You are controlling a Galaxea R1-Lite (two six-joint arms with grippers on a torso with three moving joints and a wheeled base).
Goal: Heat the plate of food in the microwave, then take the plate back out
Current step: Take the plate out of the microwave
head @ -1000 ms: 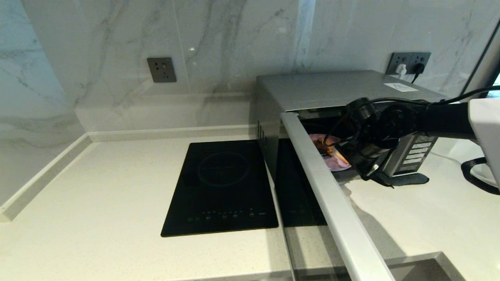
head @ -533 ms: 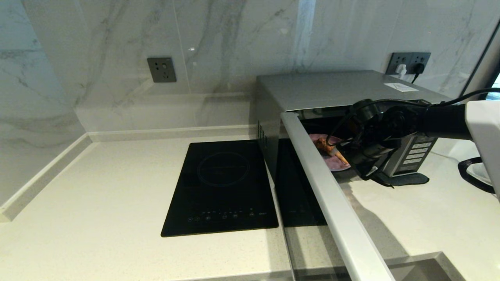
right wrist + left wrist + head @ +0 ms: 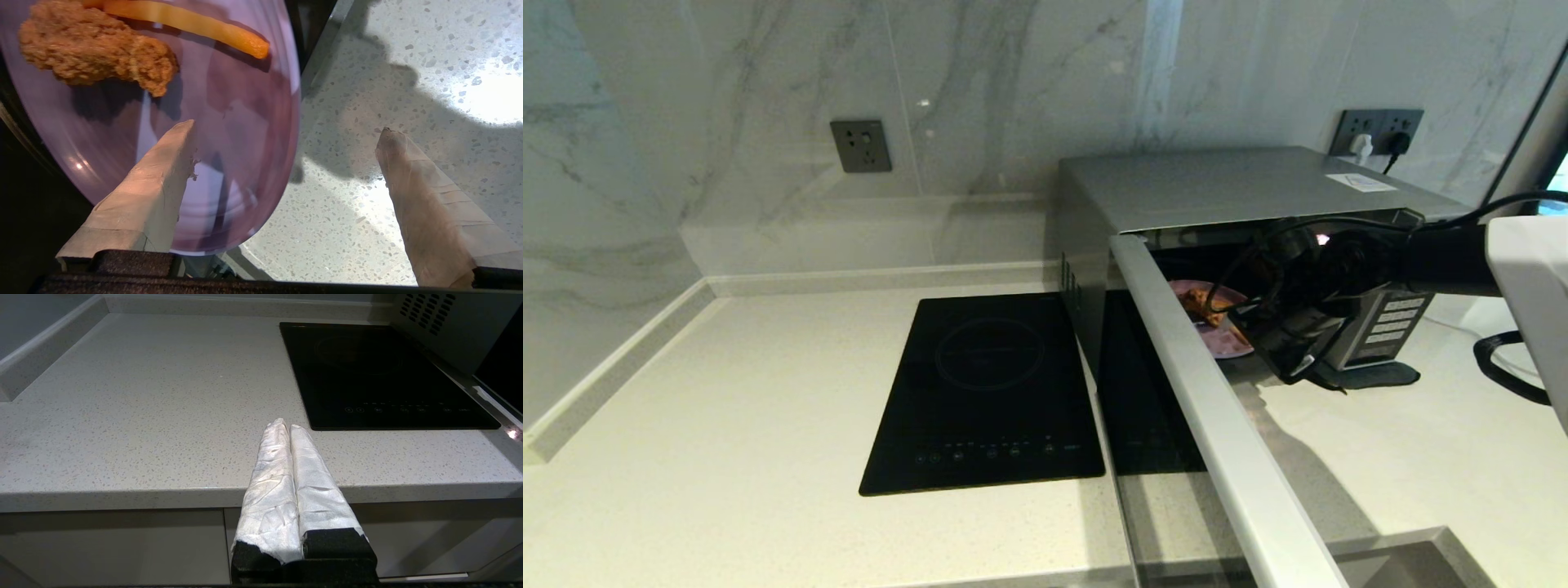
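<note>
i have the right gripper (image 3: 286,141) spread wide astride the plate (image 3: 245,122) rim at the microwave (image 3: 1217,184) mouth; left gripper (image 3: 284,428) pinched, parked.

No words or numbers can be read anywhere. The white sticker (image 3: 1361,182) on top of the microwave (image 3: 1225,192) is too small to read, and so are the tiny marks on the black hob (image 3: 988,392).

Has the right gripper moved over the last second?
Yes. The right gripper has edged toward the microwave opening, now open astride the plate of food rim.
</note>
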